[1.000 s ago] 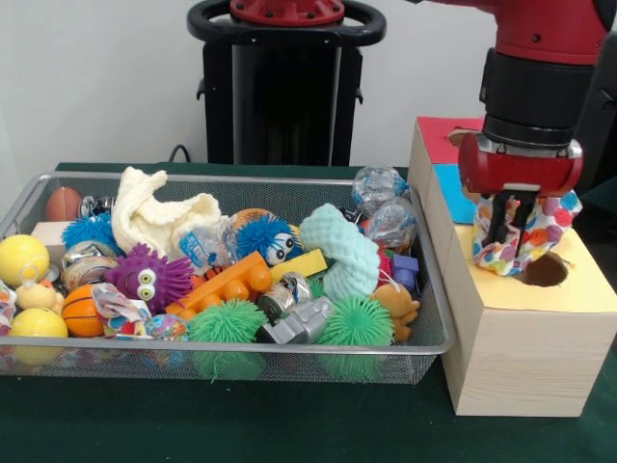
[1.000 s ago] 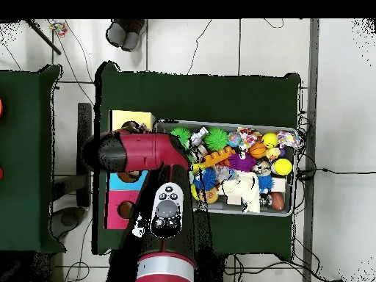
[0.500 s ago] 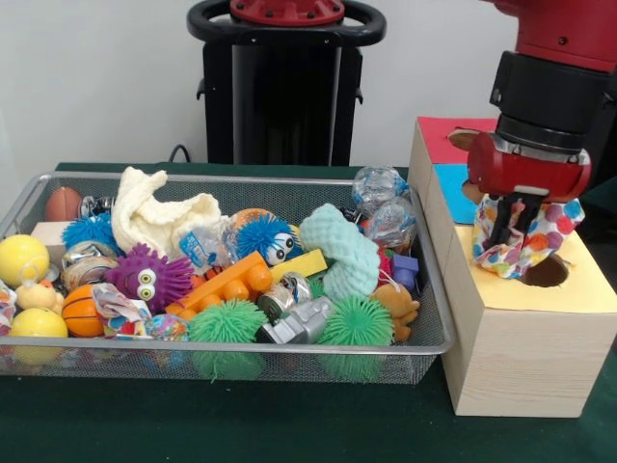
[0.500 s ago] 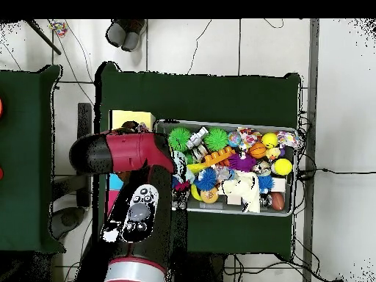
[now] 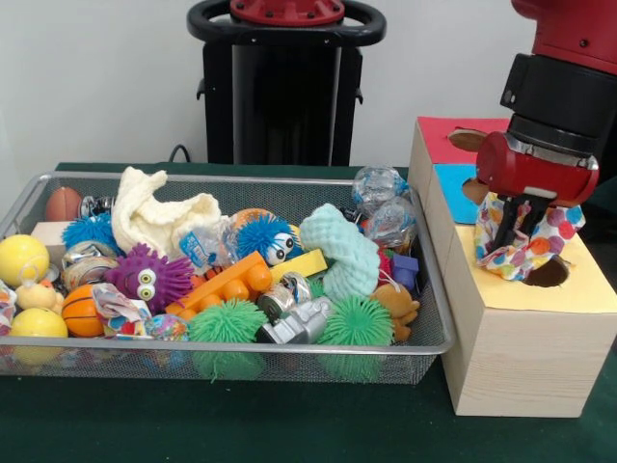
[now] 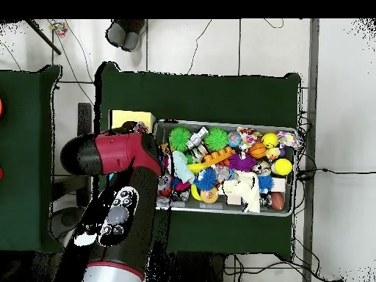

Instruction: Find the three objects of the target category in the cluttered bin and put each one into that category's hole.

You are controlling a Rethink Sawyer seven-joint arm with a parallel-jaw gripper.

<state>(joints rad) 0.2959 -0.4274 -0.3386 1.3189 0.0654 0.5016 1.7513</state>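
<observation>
My gripper (image 5: 521,234) is shut on a white polka-dot cloth bunch (image 5: 503,251) and holds it over the yellow face (image 5: 578,289) of the wooden box, just left of the round hole (image 5: 549,273). The cloth's lower end touches or nearly touches the yellow face. The silver wire-mesh bin (image 5: 231,359) stands to the left, full of toys. Another polka-dot bunch (image 5: 118,311) lies at the bin's front left, and a third (image 5: 5,307) is at its left edge. In the overhead view the arm (image 6: 117,158) hides the gripper; the bin (image 6: 228,123) and both bunches (image 6: 247,136) (image 6: 288,138) show.
The box's blue face (image 5: 451,193) and red face (image 5: 445,135) lie behind the yellow one. A cream knitted cloth (image 5: 159,214), foil wrappers (image 5: 384,203), spiky balls (image 5: 228,323) and yellow balls (image 5: 21,258) fill the bin. The black pedestal (image 5: 284,87) stands behind.
The gripper has moved a little to the right with the polka-dot cloth, closer to the hole. In the overhead view the arm has swung to the left.
</observation>
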